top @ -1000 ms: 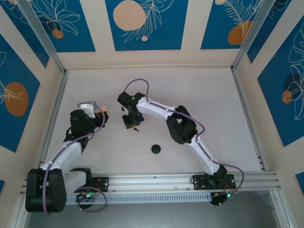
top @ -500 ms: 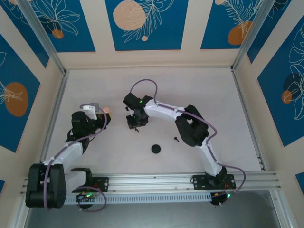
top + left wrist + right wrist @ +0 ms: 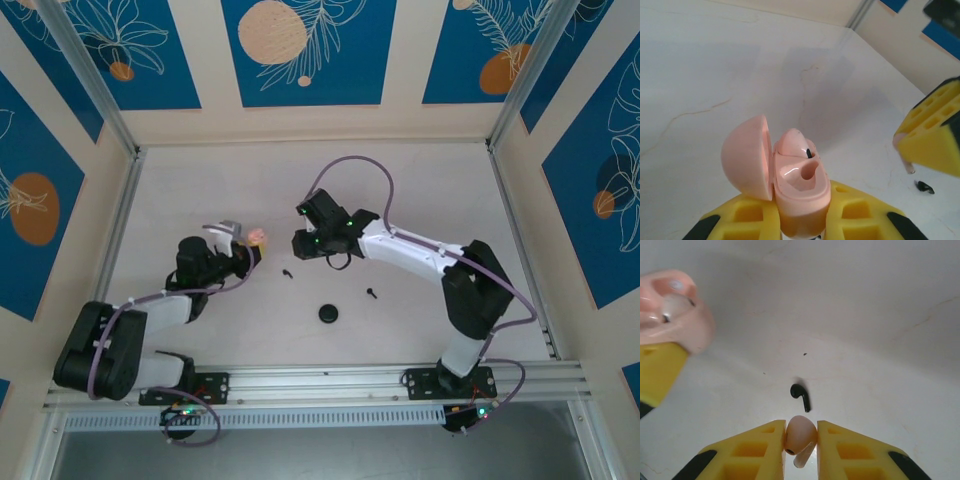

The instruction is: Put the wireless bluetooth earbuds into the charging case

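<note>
Both shut on something. Right gripper [image 3: 801, 430]: pinched on a pale pink earbud [image 3: 800, 436], bud head up between the yellow fingers [image 3: 767, 445], short stem slanting out below them toward the wrist camera. Left gripper [image 3: 801, 212]: clamped round the base of the charging case [image 3: 800, 185], holding it clear of the table [image 3: 420, 180].

Outward from the right gripper: case to its left, toward the table's left edge, near but not touching, a narrow gap of air between the two sets of fingertips in the top view. Both left of the table's centre, about midway between near and far edges. Right arm plainly the one for the job, with the earbud in its grip; left arm only presenting the case.

Next move judged to turn on lining the earbud's stem axis with the empty socket [image 3: 807, 172] in the case's open face, right beside a socket filled by a matching pink earbud [image 3: 790, 142]. Probably a small turn of the wrist needed, plus the short crossing leftward.

Case itself: small, round, glossy pale pink, hinged lid [image 3: 747, 155] swung open and standing almost upright at the left in the left wrist view. Below the gap, flat on the table and untouched: a black earbud [image 3: 801, 396].
</note>
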### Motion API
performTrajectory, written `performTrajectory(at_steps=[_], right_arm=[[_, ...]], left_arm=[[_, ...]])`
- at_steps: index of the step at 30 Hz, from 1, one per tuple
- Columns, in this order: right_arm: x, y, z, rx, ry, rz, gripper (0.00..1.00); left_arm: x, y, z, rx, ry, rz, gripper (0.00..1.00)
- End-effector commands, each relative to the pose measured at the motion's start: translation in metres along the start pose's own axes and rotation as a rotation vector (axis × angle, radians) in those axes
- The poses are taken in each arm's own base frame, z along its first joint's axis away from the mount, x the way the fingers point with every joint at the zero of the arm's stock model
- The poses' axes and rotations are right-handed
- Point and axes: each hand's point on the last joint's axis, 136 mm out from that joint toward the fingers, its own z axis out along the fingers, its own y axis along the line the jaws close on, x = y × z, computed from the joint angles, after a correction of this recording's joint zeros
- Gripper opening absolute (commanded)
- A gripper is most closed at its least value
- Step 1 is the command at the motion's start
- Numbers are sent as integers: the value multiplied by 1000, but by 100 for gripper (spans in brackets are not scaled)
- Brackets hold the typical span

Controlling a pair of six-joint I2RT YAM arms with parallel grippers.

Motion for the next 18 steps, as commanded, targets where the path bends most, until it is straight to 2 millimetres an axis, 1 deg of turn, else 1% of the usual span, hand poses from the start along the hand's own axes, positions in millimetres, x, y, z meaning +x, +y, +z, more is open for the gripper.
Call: performTrajectory(at_steps=[1,6,11,15,18], right_arm=[[-19,-1,-24,-6,-126,18,21],[-25,-2,-51,-16,-208,-4,21],[-31,6,-72,-64,-289,-61,21],[-33,15,-80,-96,-323,-123,21],[-33,21,-81,-109,-338,-167,21]], left_arm=[[-14,-24,11,95,-63,121,7],[-10,-48,25,188,-79,194,7],[-8,-73,31,303,-126,281,7],[-6,-91,33,395,-163,336,7],[-3,-101,37,445,-162,359,7]])
